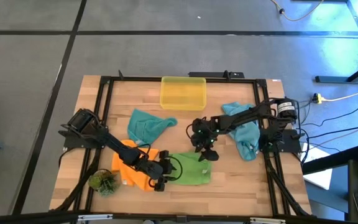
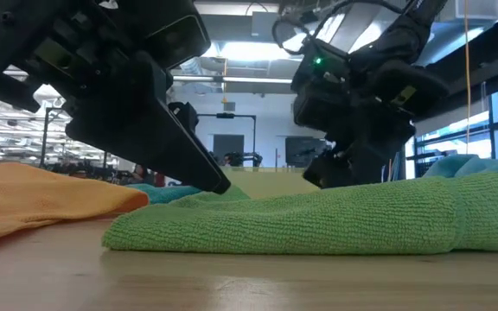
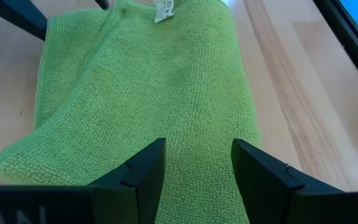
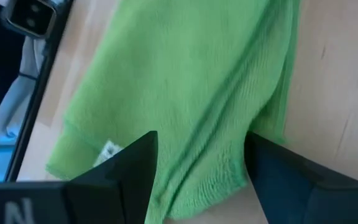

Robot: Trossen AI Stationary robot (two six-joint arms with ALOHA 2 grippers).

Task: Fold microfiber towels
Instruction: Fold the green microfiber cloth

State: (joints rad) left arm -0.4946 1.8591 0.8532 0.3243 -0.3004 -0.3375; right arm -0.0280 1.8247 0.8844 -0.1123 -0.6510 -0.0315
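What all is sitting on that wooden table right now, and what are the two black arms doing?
green towel: one, green, folded flat at the table's front middle, between the two arms' tips
orange towel: one, orange, crumpled at front left, touching the green one, partly under the left arm
teal towels: two, teal-blue, one bunched left of centre, one bunched at right, partly under the right arm
yellow bin: one, translucent yellow, back middle edge
plant tuft: one, green, front left corner
table: one, light wood with black frame
left gripper: fingers open, at the green towel's left edge
right gripper: fingers open, over the green towel's back right part
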